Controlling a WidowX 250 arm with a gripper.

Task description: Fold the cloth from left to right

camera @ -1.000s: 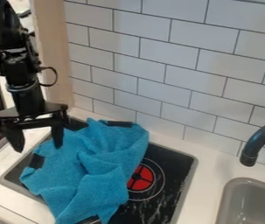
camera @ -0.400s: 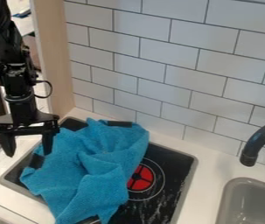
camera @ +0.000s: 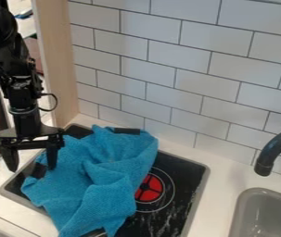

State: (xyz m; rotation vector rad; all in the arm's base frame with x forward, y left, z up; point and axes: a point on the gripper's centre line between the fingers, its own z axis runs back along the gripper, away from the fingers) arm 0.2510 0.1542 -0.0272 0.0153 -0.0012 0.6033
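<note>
The black gripper [camera: 31, 169] has shifted left and toward the near side since the first picture. It went left first, then, from the second picture to now, slightly back right and lower in the view. Its right fingertip [camera: 51, 166] now appears closer to the black patch [camera: 38, 171] at the cloth's [camera: 99, 178] left edge.

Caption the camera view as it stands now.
Open gripper hanging at the left edge of a rumpled blue cloth draped over the stove.

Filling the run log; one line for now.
gripper open, at cloth's left edge | cloth rumpled on stove | grasp: none | fold: not done
</note>
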